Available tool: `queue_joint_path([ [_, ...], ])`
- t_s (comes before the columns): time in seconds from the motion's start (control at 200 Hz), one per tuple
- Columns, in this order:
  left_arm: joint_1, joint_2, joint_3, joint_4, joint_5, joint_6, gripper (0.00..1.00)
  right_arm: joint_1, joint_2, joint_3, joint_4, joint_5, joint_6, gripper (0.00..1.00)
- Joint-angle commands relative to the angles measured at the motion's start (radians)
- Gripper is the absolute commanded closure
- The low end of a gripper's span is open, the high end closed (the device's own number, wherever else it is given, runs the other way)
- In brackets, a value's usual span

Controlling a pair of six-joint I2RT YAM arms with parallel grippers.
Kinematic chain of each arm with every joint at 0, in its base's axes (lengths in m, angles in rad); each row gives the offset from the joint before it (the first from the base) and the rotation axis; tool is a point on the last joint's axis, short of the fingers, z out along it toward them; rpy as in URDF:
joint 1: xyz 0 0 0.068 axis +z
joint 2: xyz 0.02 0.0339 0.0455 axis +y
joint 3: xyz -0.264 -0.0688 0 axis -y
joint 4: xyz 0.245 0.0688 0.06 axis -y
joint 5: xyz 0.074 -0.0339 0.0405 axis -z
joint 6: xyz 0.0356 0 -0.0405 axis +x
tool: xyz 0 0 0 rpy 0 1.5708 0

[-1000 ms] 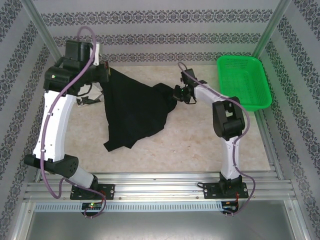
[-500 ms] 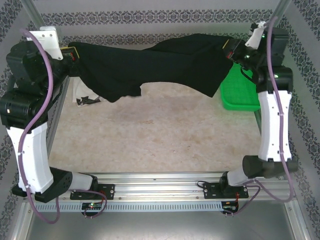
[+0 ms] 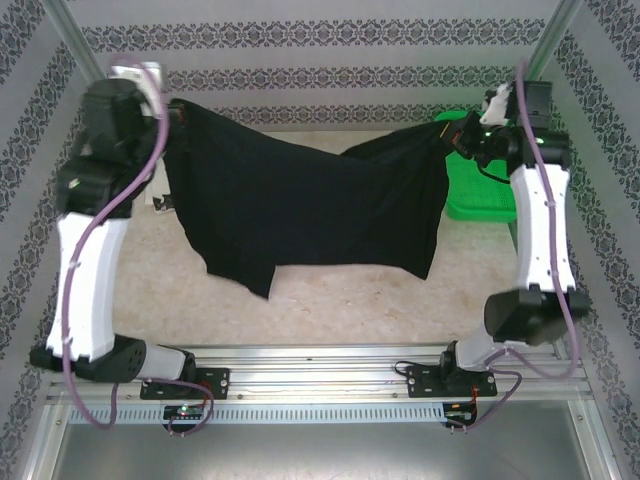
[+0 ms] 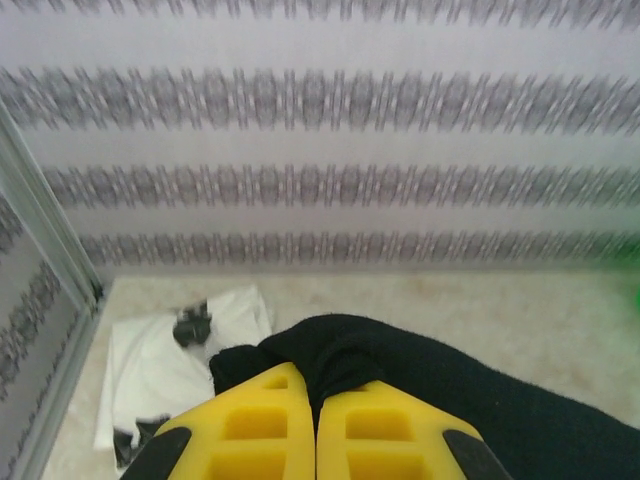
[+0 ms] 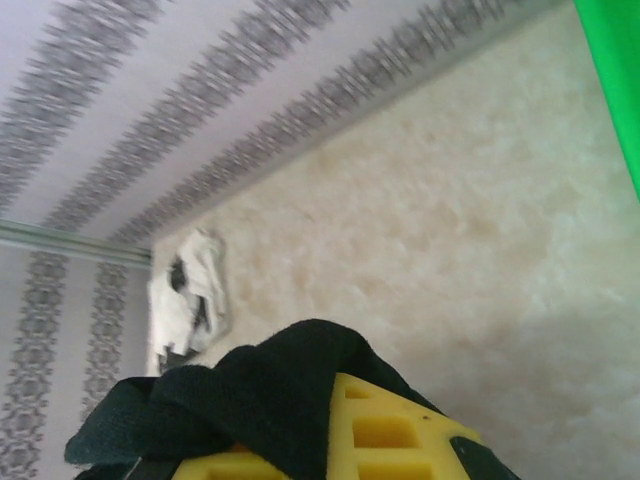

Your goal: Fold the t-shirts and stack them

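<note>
The black t-shirt (image 3: 310, 205) hangs stretched out in the air between my two arms, its lower edge drooping toward the table. My left gripper (image 3: 172, 112) is shut on its upper left corner; in the left wrist view the yellow fingers (image 4: 265, 425) pinch a fold of black cloth (image 4: 420, 375). My right gripper (image 3: 455, 132) is shut on the upper right corner, where black cloth (image 5: 250, 400) wraps over one yellow finger (image 5: 400, 440). The white t-shirt (image 3: 158, 198) with black marks lies crumpled at the far left of the table (image 4: 160, 365), (image 5: 188, 295), mostly hidden behind the black one from above.
A green mesh basket (image 3: 485, 190) stands at the back right, partly behind the hanging shirt and the right arm; its edge (image 5: 612, 70) shows in the right wrist view. Beige tabletop (image 3: 350, 300) lies below the shirt. Patterned walls and metal posts enclose the space.
The black t-shirt hung from my left gripper, its other side held low by my right, a second ago. Both arms lifted it and pulled apart; since half a second ago it has come lower and hangs more spread out.
</note>
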Motion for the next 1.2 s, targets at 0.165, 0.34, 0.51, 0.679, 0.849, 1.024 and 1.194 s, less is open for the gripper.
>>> queue_joint_path([
  [0.165, 0.089, 0.302, -0.223, 0.308, 0.026, -0.061, 1.0, 0.02, 0.421, 0.071, 0.195, 0.126, -0.062, 1.0],
  [0.34, 0.097, 0.586, 0.034, 0.247, 0.067, -0.063, 0.51, 0.006, 0.672, 0.393, 0.091, 0.133, -0.027, 0.42],
  [0.51, 0.097, 0.439, 0.063, 0.171, 0.094, -0.201, 0.0, 0.02, 0.487, 0.354, -0.011, 0.153, -0.138, 0.18],
  [0.679, 0.066, 0.162, -0.215, -0.158, 0.155, -0.464, 0.01, 0.023, 0.12, -0.098, -0.112, 0.129, -0.121, 0.18],
  [0.849, -0.004, -0.16, -0.694, -0.359, 0.183, -0.689, 0.13, -0.023, -0.161, -0.619, -0.045, 0.152, -0.025, 0.2],
  [1.024, -0.048, -0.265, -0.977, -0.431, 0.179, -0.724, 0.22, -0.048, -0.14, -0.755, -0.014, 0.166, -0.044, 0.21],
  [1.194, -0.049, -0.191, -1.158, -0.173, 0.301, -0.77, 0.27, -0.07, -0.049, -0.8, 0.065, 0.195, -0.056, 0.25],
])
